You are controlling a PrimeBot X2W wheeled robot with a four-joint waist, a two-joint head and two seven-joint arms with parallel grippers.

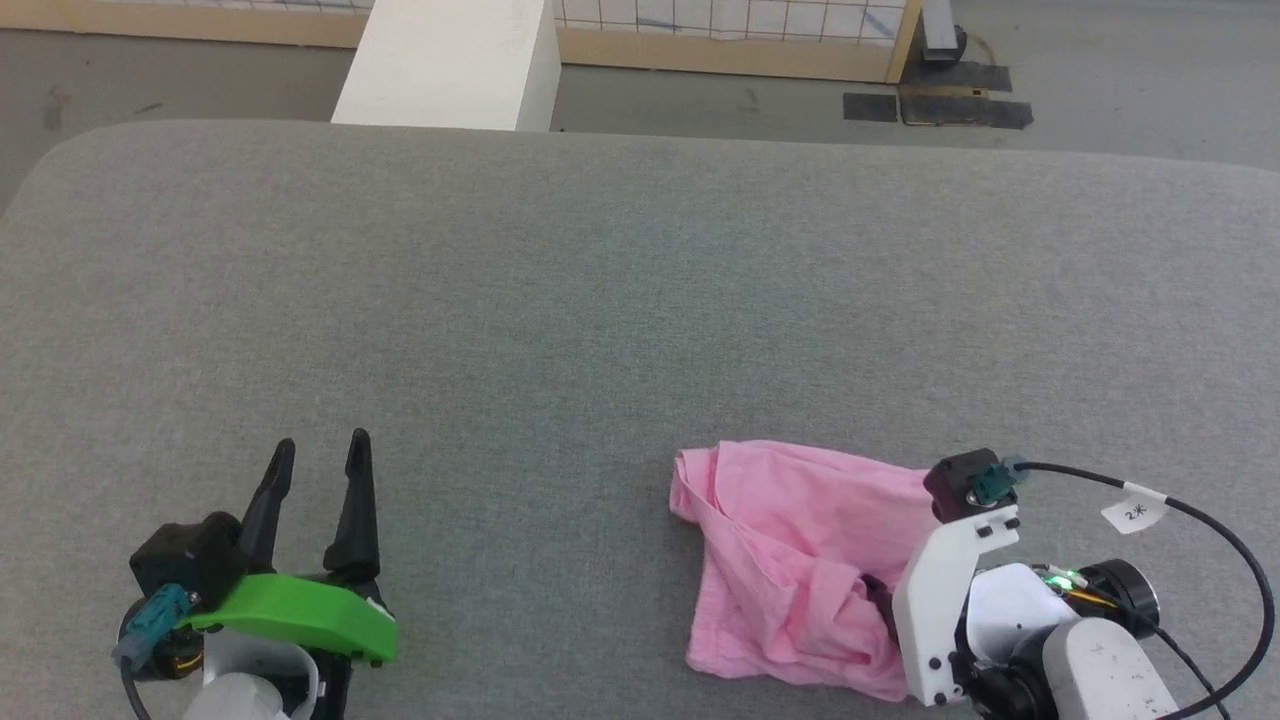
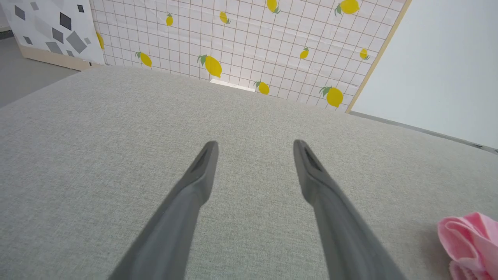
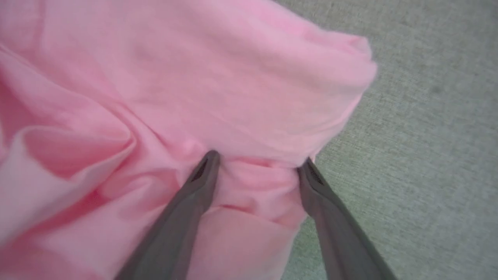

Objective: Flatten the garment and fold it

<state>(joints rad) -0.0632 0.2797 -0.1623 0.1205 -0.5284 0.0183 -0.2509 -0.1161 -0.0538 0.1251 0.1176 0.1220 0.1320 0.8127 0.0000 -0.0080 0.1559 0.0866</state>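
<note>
Your backdrop around the grey fabric-covered table [image 1: 600, 300]
Beyond the table's far edge you have a grey floor [image 1: 150, 75], with a white block [image 1: 450, 65] standing just behind that edge. Further beyond the table is a grid-tiled panel printed with lemons [image 2: 249, 39], set in a pale wood frame [image 1: 720, 55]. Dark patches [image 1: 940, 105] lie on the floor past the table's far right side.

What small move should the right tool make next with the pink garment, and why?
Probably close the right tool. It stands open astride a raised fold near the edge of the crumpled garment, so closing should catch that fold for pulling it flat. The left tool is open over bare table, apart from the garment.
</note>
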